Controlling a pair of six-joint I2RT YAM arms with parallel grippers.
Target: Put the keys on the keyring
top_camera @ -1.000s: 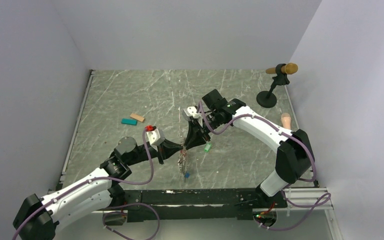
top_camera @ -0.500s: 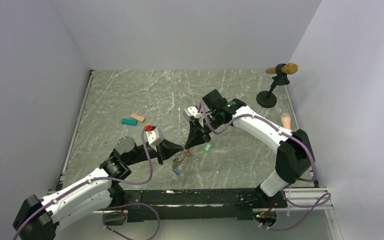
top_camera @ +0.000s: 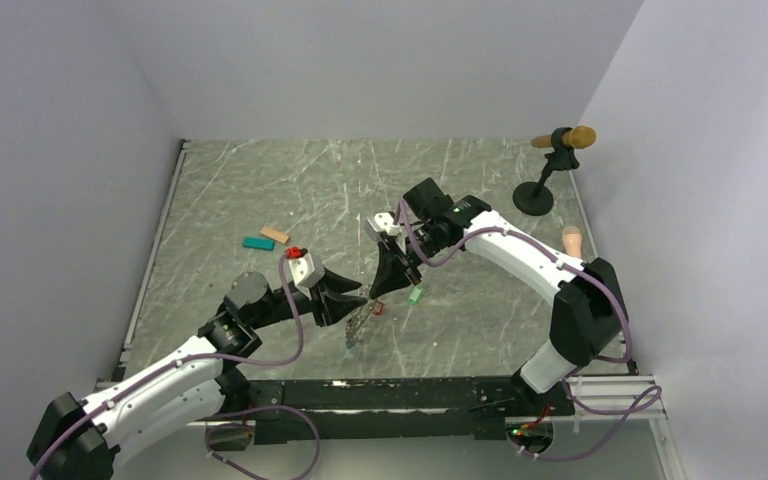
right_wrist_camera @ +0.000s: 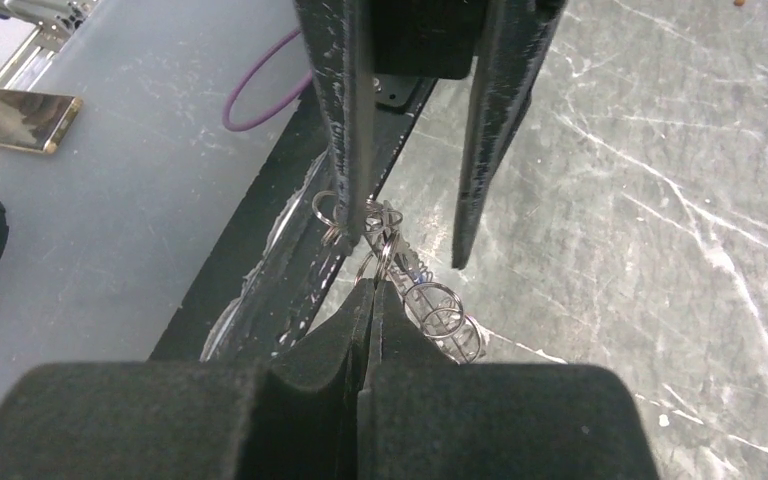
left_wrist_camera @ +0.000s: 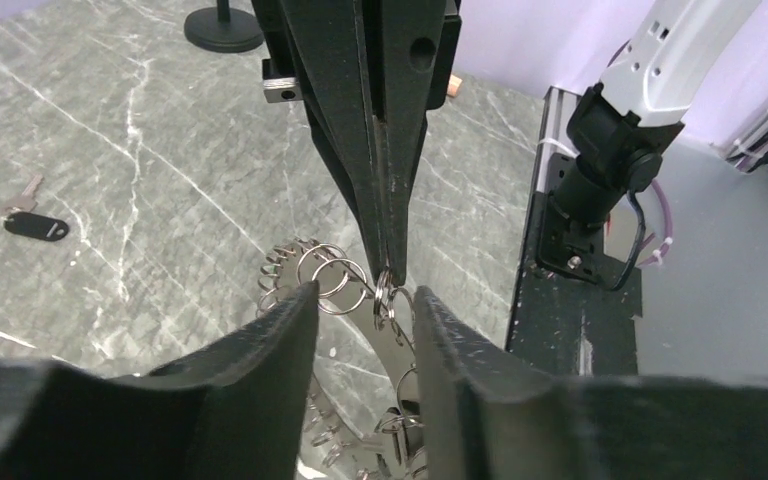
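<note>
While the right gripper [right_wrist_camera: 372, 287] reaches down from the upper middle of the overhead view, its jaws are pressed fully together on the keyring [left_wrist_camera: 328, 278]. They pinch one small silver loop [left_wrist_camera: 388, 290] at the top of the bunch. The left gripper [left_wrist_camera: 364, 293] comes in from the lower left with its jaws partly parted, one finger on each side of the loops. Whether the fingers touch the metal I cannot tell. The keyring sits near the middle of the overhead frame, its dark toothed edge trailing toward the bottom. A blue key [top_camera: 351, 344] shows at the bunch's lower end. The green key [top_camera: 415, 295] lies on the table [top_camera: 260, 180] just right of the right gripper's tip, apart from the keyring. A teal block [top_camera: 258, 243] and a tan block [top_camera: 275, 235] lie side by side left of centre, and a black stand [top_camera: 533, 197] is at the upper right.
</note>
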